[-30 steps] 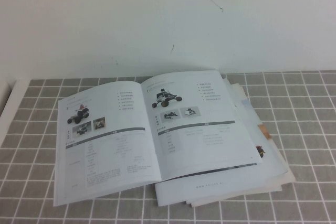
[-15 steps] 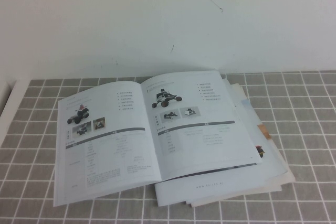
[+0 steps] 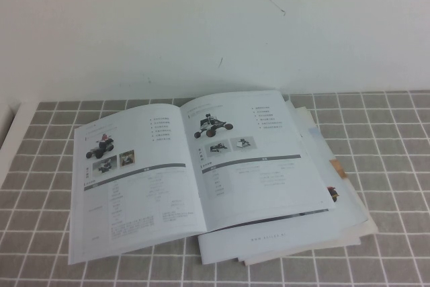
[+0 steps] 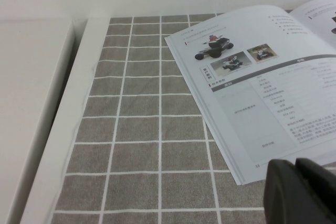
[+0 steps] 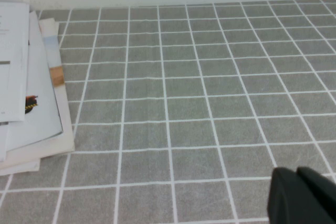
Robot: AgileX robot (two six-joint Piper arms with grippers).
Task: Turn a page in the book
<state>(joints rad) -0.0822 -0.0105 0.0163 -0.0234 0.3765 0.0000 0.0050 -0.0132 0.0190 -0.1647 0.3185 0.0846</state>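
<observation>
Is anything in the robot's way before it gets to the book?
Nothing visible. Only grey checked cloth and the edges of other papers lie between the right gripper and the book. The left gripper hovers short of the book's near corner.

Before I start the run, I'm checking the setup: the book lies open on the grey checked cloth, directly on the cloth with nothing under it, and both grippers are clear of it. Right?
Not quite. The high view shows the book open on the cloth, but resting on a stack of papers, not directly on the cloth. The left gripper and right gripper are clear of it.

High view overlooks both wrist views
</observation>
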